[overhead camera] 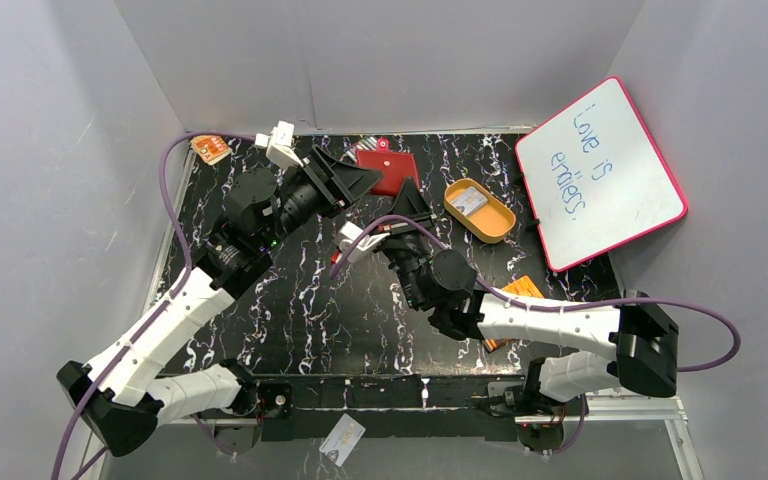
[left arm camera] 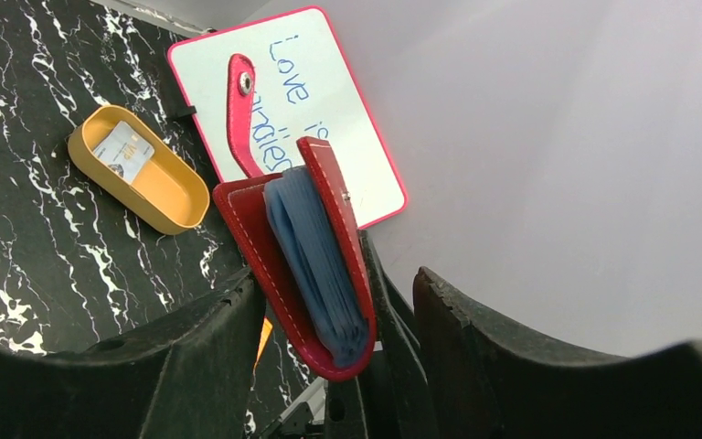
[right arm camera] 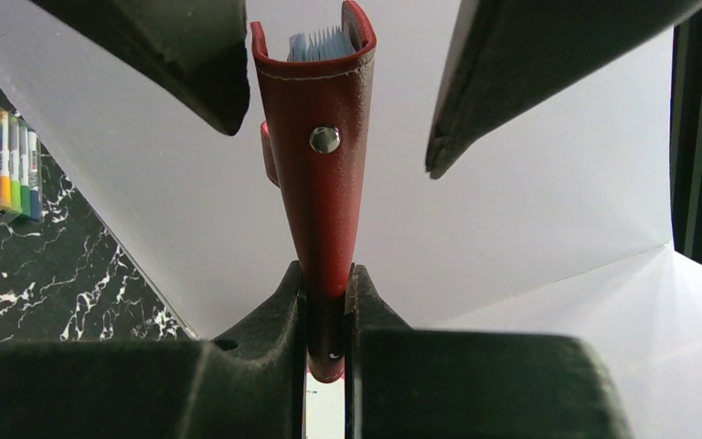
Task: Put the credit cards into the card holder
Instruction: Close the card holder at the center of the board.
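The dark-red card holder [overhead camera: 390,166] is held roughly flat above the back of the table, its snap tab hanging open. My right gripper [overhead camera: 410,203] is shut on one edge, shown clearly in the right wrist view [right arm camera: 326,274], where the holder [right arm camera: 324,201] sticks out from between the fingers. My left gripper [overhead camera: 365,178] is open wide, its fingers either side of the holder [left arm camera: 256,229] without touching it [left arm camera: 334,279]. Bluish card edges [left arm camera: 315,247] fill the holder. One credit card [overhead camera: 468,201] lies in the orange oval tray [overhead camera: 495,222], also seen in the left wrist view [left arm camera: 123,152].
A pink-framed whiteboard [overhead camera: 600,170] leans at the back right. An orange booklet [overhead camera: 210,149] lies at the back left, another [overhead camera: 522,288] beside the right arm. A marker set [right arm camera: 0,155] lies by the back wall. A whitish card [overhead camera: 342,440] lies below the table's front edge.
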You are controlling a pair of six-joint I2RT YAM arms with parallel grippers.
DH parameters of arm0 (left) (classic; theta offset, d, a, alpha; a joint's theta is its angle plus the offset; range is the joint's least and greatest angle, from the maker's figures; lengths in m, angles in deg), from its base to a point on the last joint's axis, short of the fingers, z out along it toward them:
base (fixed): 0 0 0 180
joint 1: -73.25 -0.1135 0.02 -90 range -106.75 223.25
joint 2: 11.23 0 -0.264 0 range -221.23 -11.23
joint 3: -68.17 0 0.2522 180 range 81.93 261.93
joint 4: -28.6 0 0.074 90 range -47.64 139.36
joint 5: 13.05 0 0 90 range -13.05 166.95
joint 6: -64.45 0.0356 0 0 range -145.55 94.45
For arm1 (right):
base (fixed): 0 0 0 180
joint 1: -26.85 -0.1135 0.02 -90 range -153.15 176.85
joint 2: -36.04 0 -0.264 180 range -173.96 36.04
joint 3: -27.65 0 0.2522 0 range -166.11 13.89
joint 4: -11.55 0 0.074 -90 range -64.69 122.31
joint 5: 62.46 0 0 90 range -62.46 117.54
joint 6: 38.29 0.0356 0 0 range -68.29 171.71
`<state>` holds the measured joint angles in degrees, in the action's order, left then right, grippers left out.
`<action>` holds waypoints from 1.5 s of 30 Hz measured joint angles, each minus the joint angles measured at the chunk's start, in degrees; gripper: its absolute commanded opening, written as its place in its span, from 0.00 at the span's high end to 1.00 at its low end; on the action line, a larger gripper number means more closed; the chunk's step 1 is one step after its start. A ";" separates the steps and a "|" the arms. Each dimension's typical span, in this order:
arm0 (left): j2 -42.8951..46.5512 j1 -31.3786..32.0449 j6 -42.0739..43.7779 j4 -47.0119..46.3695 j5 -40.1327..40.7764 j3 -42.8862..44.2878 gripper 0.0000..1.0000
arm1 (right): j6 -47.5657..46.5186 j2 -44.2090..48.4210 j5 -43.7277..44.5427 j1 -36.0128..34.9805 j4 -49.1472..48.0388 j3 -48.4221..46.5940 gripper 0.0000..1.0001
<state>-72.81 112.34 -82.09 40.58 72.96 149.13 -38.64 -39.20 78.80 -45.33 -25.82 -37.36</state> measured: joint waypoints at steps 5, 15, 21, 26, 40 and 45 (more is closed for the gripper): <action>-1.09 0.00 -0.09 0.02 -0.92 0.00 0.46 | -0.09 -0.04 0.35 -0.24 -0.04 -0.59 1.00; -2.71 0.02 -1.51 -2.38 -2.34 -0.17 1.00 | -0.20 -0.37 1.55 -0.61 0.22 -0.74 1.00; -0.48 0.17 -1.88 -1.42 0.46 -2.62 1.00 | 5.64 -0.44 3.13 -1.86 7.91 -2.51 0.35; 3.50 -0.04 4.09 5.40 12.15 -3.13 1.00 | 35.32 3.54 -2.32 -2.58 44.96 -9.09 0.14; 17.94 -0.07 21.88 20.46 10.34 -3.08 1.00 | 85.74 12.04 -59.58 31.08 65.61 -14.32 0.10; 22.08 -0.04 25.81 21.73 -2.62 -3.08 1.00 | 107.14 14.34 -84.46 39.69 50.31 -9.75 0.07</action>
<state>-50.73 112.30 -56.27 62.31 70.33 146.05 68.51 -24.87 -5.65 -5.64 24.49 -47.11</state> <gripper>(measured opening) 0.187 0.906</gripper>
